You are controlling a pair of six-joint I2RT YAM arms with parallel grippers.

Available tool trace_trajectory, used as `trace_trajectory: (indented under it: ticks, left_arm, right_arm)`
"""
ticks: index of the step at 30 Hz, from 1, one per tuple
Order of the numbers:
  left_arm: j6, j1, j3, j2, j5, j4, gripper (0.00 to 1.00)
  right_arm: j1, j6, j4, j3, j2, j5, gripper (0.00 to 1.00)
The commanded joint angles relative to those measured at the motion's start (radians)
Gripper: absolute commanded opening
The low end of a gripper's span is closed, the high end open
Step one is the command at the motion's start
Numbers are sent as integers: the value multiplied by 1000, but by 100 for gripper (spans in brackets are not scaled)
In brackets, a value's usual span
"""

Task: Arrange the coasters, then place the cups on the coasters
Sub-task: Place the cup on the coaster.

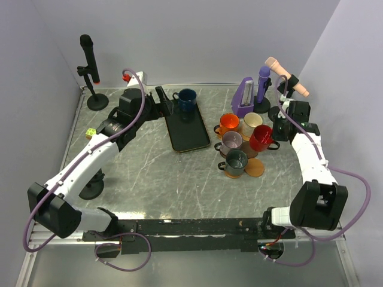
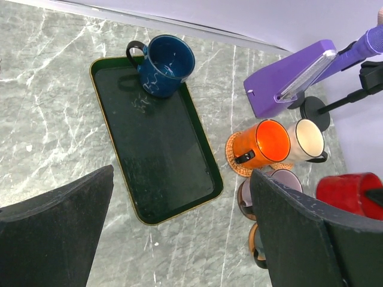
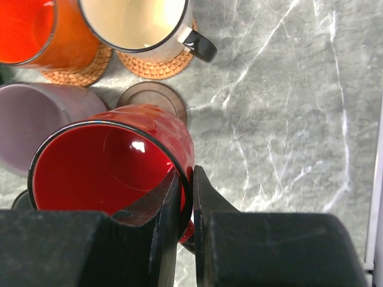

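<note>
Carefully: your right gripper (image 3: 188, 182) clamps the rim of the glossy red mug (image 3: 90, 173), tilted beside the dark brown round coaster (image 3: 152, 98); releasing askew could topple it.

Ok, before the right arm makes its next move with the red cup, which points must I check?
1. Grip: right gripper shut on the rim of the red cup: ok.
2. Target: dark brown coaster beside that cup is bare: ok.
3. Is the red cup lifted off the table: cannot tell.
4. Other arm: left gripper open, over the black tray: ok.
5. Is the navy cup on a coaster: not ok, it stands on the tray.
6. Are the orange cup and cream cup on woven coasters: ok.
</note>
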Motion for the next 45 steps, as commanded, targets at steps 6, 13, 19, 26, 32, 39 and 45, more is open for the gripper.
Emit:
trace_trajectory:
  ticks: [6, 13, 19, 26, 32, 39, 45]
  left_arm:
    - [18, 4, 12, 16, 32, 46, 99]
    - [13, 4, 20, 33, 35, 50, 99]
    - [8, 2, 20, 42, 38, 47, 99]
    - [13, 2, 24, 51, 36, 46, 99]
    - [8, 2, 26, 59, 44, 50, 99]
    - [11, 5, 29, 64, 43, 50, 99]
    - [8, 4, 29, 65, 41, 50, 99]
  right_arm:
    - [3, -30, 191, -22, 67, -21, 0]
    - [30, -44, 223, -28, 126, -11, 0]
    - [60, -48, 234, -30, 169, -1, 0]
    - [77, -54, 238, -41, 190, 15, 0]
    - [91, -62, 244, -54, 204, 27, 0]
    - [102, -62, 252, -50, 233, 25, 0]
    - [109, -63, 271, -62, 242, 44, 0]
